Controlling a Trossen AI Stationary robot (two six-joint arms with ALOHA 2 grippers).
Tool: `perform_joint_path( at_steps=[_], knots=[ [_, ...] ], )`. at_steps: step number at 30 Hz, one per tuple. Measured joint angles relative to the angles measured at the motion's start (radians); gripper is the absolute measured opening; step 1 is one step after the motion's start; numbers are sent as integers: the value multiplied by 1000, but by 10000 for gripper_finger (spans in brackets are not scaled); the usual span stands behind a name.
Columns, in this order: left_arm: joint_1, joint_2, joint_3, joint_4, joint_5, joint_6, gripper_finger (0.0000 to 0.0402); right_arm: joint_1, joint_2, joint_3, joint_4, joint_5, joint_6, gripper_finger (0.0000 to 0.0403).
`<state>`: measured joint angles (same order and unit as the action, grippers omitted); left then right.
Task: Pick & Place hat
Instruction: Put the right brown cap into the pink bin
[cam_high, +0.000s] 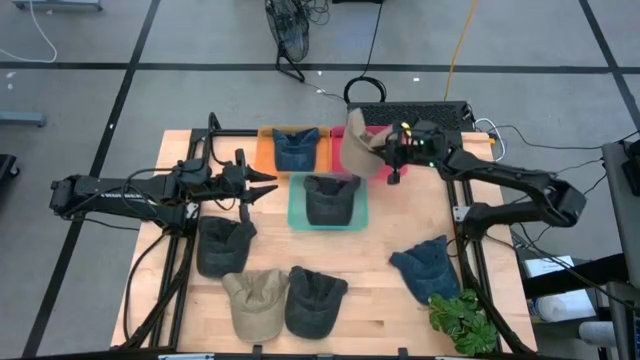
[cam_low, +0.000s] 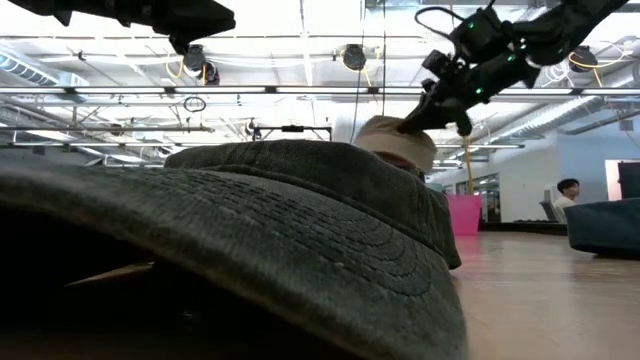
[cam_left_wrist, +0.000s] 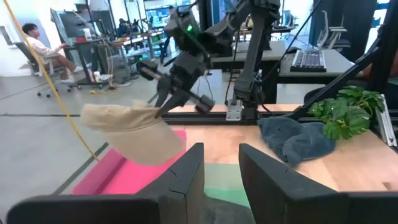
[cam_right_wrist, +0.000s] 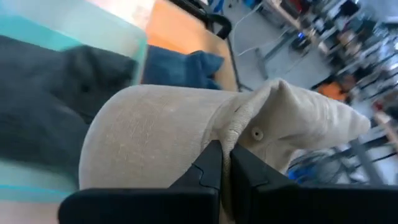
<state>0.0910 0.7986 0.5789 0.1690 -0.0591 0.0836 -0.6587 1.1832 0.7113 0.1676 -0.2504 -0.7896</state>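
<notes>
Beige hat (cam_high: 362, 143) hangs pinched between the right gripper's (cam_high: 386, 157) closed fingers above the pink tray (cam_high: 347, 160).

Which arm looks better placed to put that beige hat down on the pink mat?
The right. Its gripper is shut on the beige hat, held just above the pink mat. The left gripper hovers open beside the green mat, holding nothing.
</notes>
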Motion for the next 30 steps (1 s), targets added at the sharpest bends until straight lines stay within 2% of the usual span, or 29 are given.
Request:
perform_joint_path(
  at_steps=[6, 13, 16, 19, 24, 30],
  knots=[
    [0, 0, 0, 15, 3, 11, 111, -61, 103, 0, 62, -16, -196, 0],
    [0, 21, 0, 17, 4, 66, 111, -139, 171, 0, 76, -28, -295, 0],
    [3, 50, 1, 35, 5, 107, 111, -142, 194, 0, 68, -67, -311, 0],
    [19, 87, 1, 64, 5, 134, 111, -129, 201, 0, 64, -59, -352, 0],
    [70, 134, 1, 146, 5, 138, 111, -122, 201, 0, 67, -43, -228, 0],
    [141, 143, 1, 197, 5, 60, 111, -122, 200, 0, 68, -42, -50, 0]
  ],
)
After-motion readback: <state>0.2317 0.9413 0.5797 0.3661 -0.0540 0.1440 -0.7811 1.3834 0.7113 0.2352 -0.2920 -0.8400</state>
